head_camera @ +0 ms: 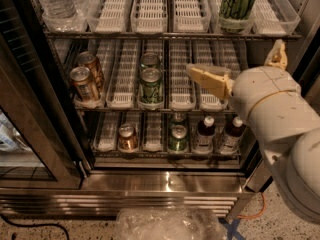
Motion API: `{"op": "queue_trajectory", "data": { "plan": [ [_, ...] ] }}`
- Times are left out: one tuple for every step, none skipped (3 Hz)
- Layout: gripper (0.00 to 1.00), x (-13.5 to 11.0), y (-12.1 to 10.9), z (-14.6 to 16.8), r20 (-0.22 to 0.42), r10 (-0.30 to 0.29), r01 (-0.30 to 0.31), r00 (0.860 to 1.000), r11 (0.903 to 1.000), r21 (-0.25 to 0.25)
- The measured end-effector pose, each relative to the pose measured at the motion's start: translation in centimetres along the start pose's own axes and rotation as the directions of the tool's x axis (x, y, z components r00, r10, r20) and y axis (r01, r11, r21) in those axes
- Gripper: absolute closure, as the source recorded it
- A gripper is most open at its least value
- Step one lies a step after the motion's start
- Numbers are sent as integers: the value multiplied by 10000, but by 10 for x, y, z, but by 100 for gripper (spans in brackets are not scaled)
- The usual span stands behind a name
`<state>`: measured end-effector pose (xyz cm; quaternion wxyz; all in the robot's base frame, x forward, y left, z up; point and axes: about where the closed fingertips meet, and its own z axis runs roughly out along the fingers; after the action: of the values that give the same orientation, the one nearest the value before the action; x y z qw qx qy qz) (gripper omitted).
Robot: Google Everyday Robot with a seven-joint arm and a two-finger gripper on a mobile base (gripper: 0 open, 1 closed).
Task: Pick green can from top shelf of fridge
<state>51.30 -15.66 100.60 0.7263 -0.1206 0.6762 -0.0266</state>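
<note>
The green can (239, 4) is seen standing near the right end of the fridge's (150, 184) top shelf (150, 14), above the pincer (235, 56), which is held spread wide and empty, below that shelf's edge.

Gripper (235, 64) at centre-right, jaws apart

Top of green can (239, 4) cropped; gripper (235, 57) at middle shelf (185, 109) half-hidden
</note>
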Motion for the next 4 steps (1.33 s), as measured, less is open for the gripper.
{"op": "queue_trajectory", "data": {
  "plan": [
    [0,0,0,0,0,2,-2,10000,10000,-1],
    [0,-6,2,-2,168,875,-871,9960,9959,-227],
    [0,-19,2,-6,556,1535,-1515,9866,9877,-374],
    [0,-30,0,-12,872,1280,-1265,9879,9917,-218]
  ]
}}
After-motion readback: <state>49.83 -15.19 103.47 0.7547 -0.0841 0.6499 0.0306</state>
